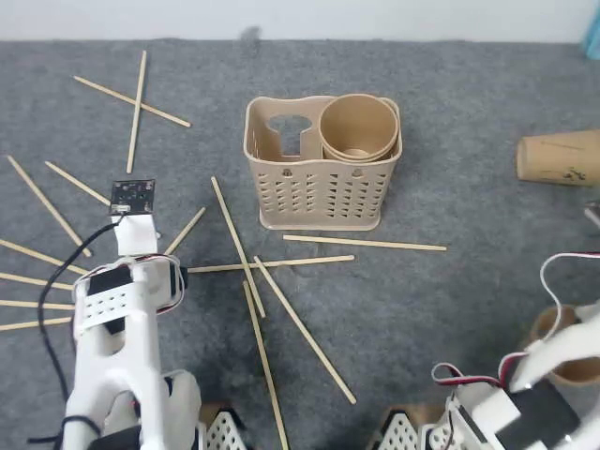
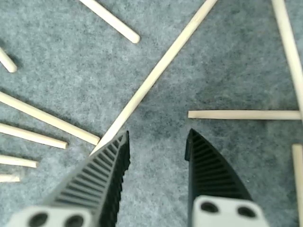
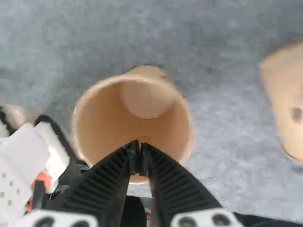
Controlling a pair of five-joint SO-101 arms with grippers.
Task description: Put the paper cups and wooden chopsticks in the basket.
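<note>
Shut and empty above a paper cup [image 3: 147,104], the right gripper [image 3: 138,144] sits near right; the left gripper [image 2: 157,134] gapes above chopsticks [image 2: 156,73].

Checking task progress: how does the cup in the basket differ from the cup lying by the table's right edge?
Pose: the basket cup stands upright, mouth up; the lying cup is on its side, narrow end toward the basket.
Place: the basket cup sits in the basket's compartment on the high view's right; the lying cup rests on the grey mat, apart from the basket.
Shared: both are tan paper cups.
</note>
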